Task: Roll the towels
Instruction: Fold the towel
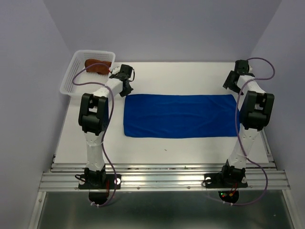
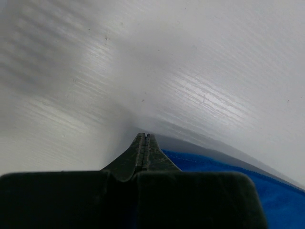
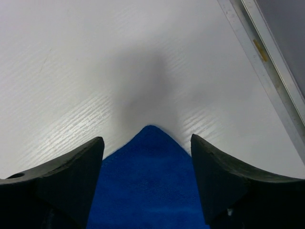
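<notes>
Blue towel (image 1: 180, 116) is spread flat, unrolled, mid table (image 1: 167, 152), long side L-R; brown towel (image 1: 97, 66) is bunched in basket (image 1: 71, 76), far-L corner.

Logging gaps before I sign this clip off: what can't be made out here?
- Left wrist view: the shut left gripper itself hides whether it pinches the blue towel.
- Top view: brown towel in the basket too small to tell if rolled.
- Right wrist view: the open right gripper and bottom edge cut off all but the towel's corner.
</notes>
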`<state>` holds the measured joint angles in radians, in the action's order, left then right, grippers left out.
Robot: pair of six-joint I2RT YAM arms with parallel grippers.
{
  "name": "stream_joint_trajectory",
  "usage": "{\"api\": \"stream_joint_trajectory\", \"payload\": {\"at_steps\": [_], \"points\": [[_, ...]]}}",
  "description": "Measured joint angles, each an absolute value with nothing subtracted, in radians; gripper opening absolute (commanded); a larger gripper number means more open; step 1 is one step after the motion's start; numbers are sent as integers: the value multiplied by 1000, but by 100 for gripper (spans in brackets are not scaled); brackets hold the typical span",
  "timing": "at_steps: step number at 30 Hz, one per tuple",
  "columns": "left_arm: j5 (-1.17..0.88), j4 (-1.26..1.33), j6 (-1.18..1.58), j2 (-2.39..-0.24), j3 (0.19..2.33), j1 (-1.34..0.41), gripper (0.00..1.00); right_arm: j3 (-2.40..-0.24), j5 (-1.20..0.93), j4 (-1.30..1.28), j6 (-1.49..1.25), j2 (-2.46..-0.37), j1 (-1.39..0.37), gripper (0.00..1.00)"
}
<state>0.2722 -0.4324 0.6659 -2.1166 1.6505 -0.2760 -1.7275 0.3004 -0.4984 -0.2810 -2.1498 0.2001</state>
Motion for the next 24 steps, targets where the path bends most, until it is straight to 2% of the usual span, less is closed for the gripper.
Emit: {"api": "stream_joint_trajectory", "payload": {"at_steps": [6, 17, 18, 20, 24], "points": [[268, -428, 657, -2086, 1641, -276, 0, -1736, 300, -505, -284, -2181, 201, 65], [258, -402, 651, -2046, 1620, -280, 0, -1740, 290, -501, -294, -2229, 204, 54], [257, -400, 650, -2045, 1615, -280, 0, -1740, 288, -501, -296, -2230, 204, 49], [255, -399, 651, -2039, 1598, -280, 0, -1742, 282, -496, -299, -2234, 204, 46], [250, -400, 651, -2031, 1583, -281, 0, -1744, 268, -493, -304, -2236, 203, 29]]}}
